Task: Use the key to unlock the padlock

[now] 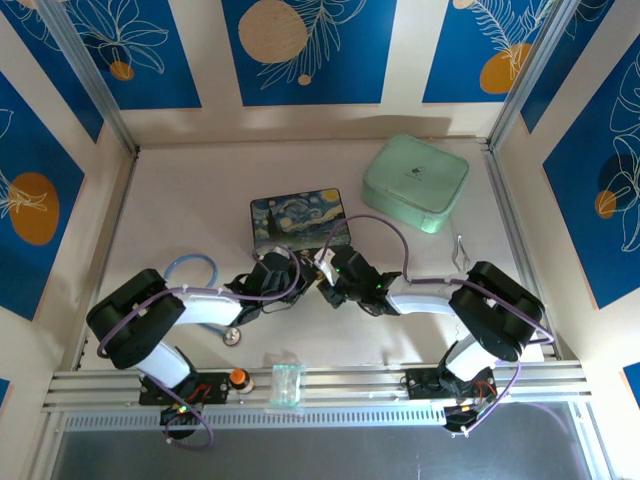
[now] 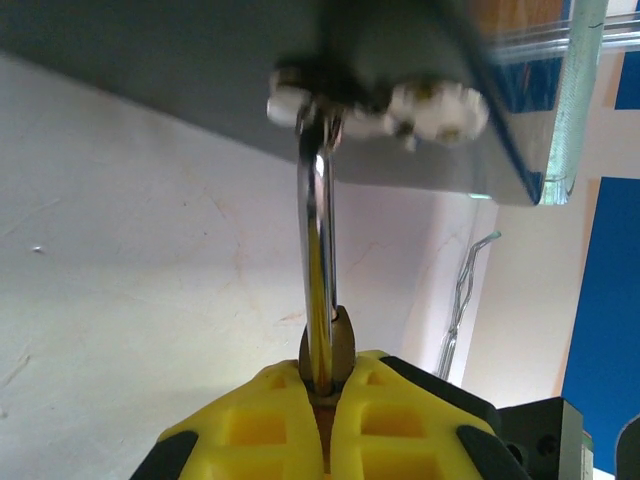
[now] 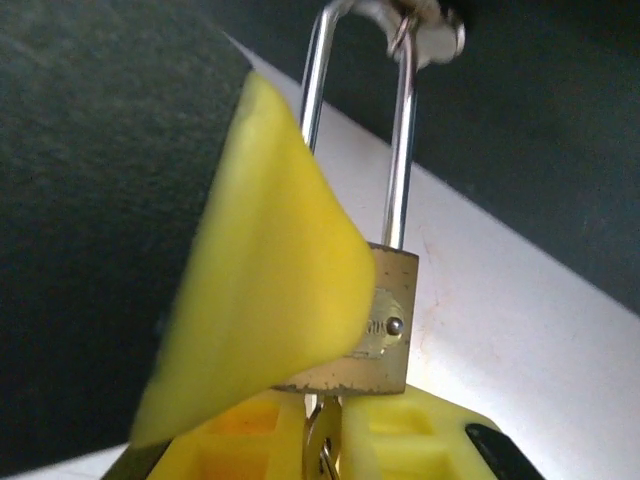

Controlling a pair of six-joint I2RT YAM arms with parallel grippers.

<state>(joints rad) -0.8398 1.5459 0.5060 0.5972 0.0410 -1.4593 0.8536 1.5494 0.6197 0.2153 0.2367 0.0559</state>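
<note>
Brass padlock [image 3: 392, 300] clamped in left end effector [image 2: 326, 388]; right end effector [image 3: 325, 415] pinches the key [image 3: 318, 448] beneath it.

The padlock [image 3: 388, 330] is hanging with its small brass body lowest, the thin silver shackle rising straight from it. The key [image 3: 318, 448] is sitting just under the body, mostly hidden.

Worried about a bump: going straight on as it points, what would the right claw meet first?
Probably the padlock, its brass underside just ahead of the right claw and the key it seems to pinch. The left claw grips the padlock too; depth is unclear.
</note>
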